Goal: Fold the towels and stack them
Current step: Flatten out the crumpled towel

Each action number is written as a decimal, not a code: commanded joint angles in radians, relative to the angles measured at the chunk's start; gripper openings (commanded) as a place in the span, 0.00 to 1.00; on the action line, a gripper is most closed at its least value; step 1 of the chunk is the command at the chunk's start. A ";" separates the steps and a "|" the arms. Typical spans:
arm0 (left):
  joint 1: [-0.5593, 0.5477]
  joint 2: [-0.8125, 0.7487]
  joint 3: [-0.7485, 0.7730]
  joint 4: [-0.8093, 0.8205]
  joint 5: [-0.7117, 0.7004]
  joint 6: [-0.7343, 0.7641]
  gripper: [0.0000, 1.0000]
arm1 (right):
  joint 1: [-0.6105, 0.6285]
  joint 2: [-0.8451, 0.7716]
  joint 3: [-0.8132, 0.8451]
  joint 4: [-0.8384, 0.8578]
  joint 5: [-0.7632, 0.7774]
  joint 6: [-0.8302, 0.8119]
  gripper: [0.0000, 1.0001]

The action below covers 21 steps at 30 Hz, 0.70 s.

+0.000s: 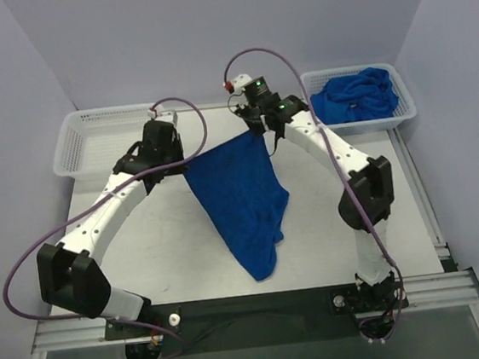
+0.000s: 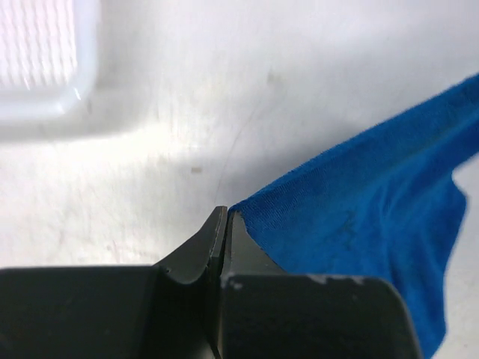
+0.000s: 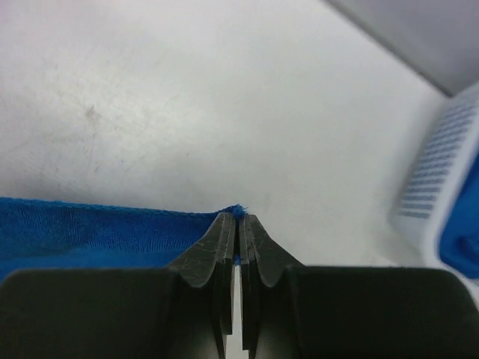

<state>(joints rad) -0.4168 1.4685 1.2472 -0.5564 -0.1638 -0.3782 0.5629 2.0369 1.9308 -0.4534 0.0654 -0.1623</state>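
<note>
Seen from above, a white mesh basket (image 1: 90,148) sits at about 10 o'clock on the white table (image 1: 143,241), against the back wall. Just to its right, toward the middle, is the left gripper (image 1: 183,163). Its jaws are pressed together, pinching one upper corner of a royal-blue towel (image 1: 241,196). In the left wrist view the cloth's corner is caught right at the tips of the black jaws, and the hem runs away from them toward 2 o'clock, pulled fairly straight, with the rest of the cloth dropping below it.

The towel is at the centre of the table. Its top edge is stretched between the two grippers and slants up toward 2 o'clock. From there it narrows down toward 6 o'clock and ends in a rumpled tip that appears to rest on the tabletop near the front edge.

The right gripper (image 1: 258,131) is also clamped tight, pinching the opposite upper corner. In the right wrist view a small tuft of blue shows at the tip of its closed jaws, and the hem leads off toward 9 o'clock.

Farther right, at about 2 o'clock on the table, a second mesh basket (image 1: 406,113) holds a crumpled heap of towels (image 1: 355,94) in the same blue, apart from the right arm.
</note>
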 commanded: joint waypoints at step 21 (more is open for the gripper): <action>-0.045 -0.186 0.682 0.122 0.055 0.479 0.00 | 0.005 -0.515 0.307 0.015 0.220 -0.097 0.00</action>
<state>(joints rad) -0.4763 1.3159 1.8603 -0.4820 -0.0727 0.0185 0.5819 1.5684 2.1891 -0.4568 0.2119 -0.2020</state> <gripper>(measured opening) 0.031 0.041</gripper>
